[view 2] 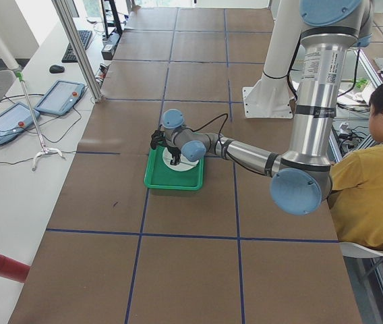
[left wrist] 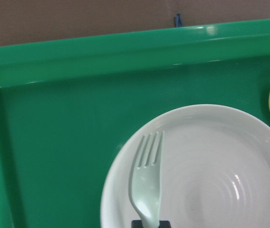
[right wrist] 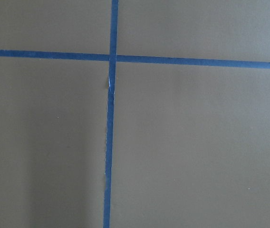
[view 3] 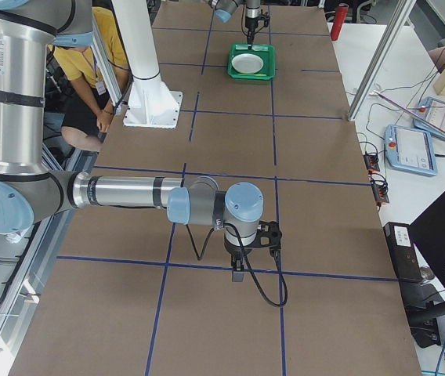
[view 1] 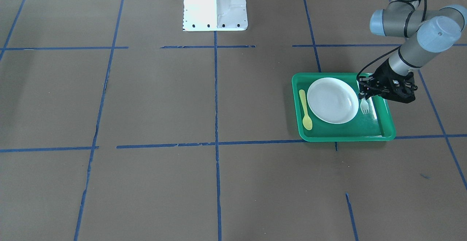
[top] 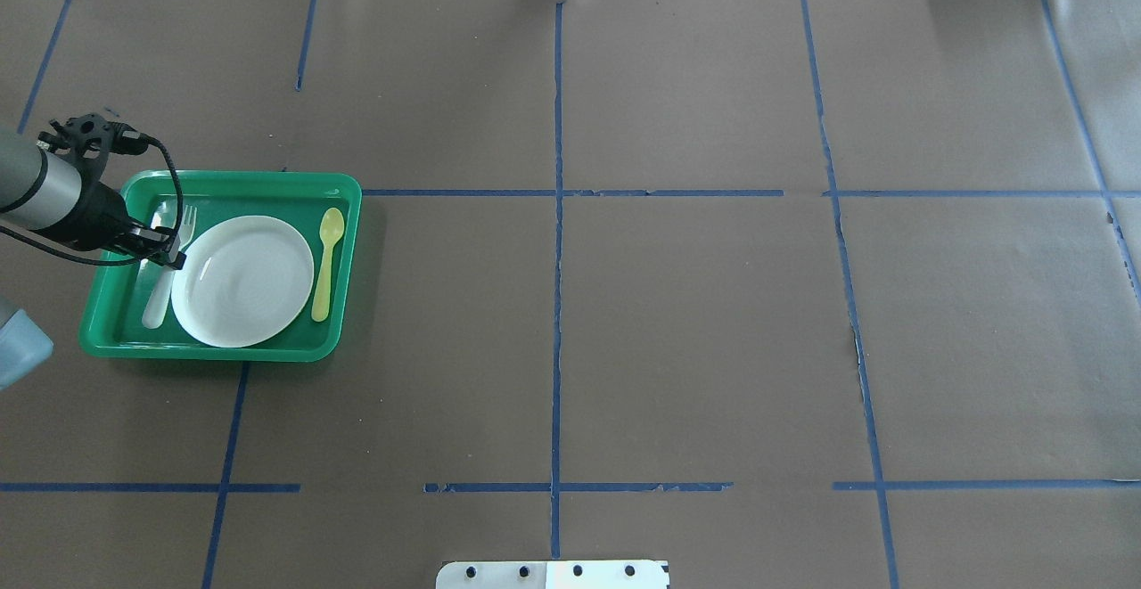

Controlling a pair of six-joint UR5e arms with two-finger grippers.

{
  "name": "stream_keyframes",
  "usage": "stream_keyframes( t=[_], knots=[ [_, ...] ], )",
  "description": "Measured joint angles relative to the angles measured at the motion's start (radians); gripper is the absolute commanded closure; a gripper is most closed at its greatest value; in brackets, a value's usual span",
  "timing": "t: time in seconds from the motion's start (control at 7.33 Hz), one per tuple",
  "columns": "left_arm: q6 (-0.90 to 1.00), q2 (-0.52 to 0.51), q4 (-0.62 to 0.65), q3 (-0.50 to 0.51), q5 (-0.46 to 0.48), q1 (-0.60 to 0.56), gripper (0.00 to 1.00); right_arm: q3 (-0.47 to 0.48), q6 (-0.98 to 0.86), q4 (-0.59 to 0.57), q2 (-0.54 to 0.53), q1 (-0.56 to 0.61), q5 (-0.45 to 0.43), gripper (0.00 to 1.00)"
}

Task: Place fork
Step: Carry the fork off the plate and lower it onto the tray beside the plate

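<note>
The pale whitish plastic fork (view 1: pixel 365 106) is in my left gripper (view 1: pixel 365 96), which is shut on its neck. Its tines point away from the robot. It hangs low over the green tray (view 1: pixel 346 136), in the strip between the white plate (view 1: pixel 332 100) and the tray's wall. In the overhead view the fork (top: pixel 184 219) is beside the plate (top: pixel 242 279). In the left wrist view the fork (left wrist: pixel 147 190) shows in front of the plate (left wrist: pixel 211 166). My right gripper (view 3: pixel 238 276) points down at bare table, far from the tray; I cannot tell whether it is open.
A yellow spoon (top: pixel 326 255) lies in the tray on the plate's other side. The white robot base (view 1: pixel 215 4) stands at the table's edge. A seated person (view 2: pixel 373 169) is beside the robot. Blue tape lines cross the brown table.
</note>
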Motion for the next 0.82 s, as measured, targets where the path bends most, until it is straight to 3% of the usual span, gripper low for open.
stream_keyframes(
  t=[0.41, 0.55, 0.68, 0.82],
  knots=[
    [0.011, -0.011, 0.0, 0.067, 0.004, -0.008, 1.0, 0.0, 0.0, 0.0, 0.0, 0.0, 0.0, 0.0],
    [0.011, -0.029, -0.001, 0.099, 0.004, -0.014, 0.94, 0.0, 0.0, 0.0, 0.0, 0.0, 0.0, 0.0],
    [0.006, -0.052, -0.001, 0.128, 0.004, -0.019, 0.31, 0.0, 0.0, 0.0, 0.0, 0.0, 0.0, 0.0],
    [-0.003, -0.069, -0.002, 0.145, 0.004, -0.023, 0.07, 0.0, -0.001, 0.0, 0.0, 0.0, 0.0, 0.0]
  ],
)
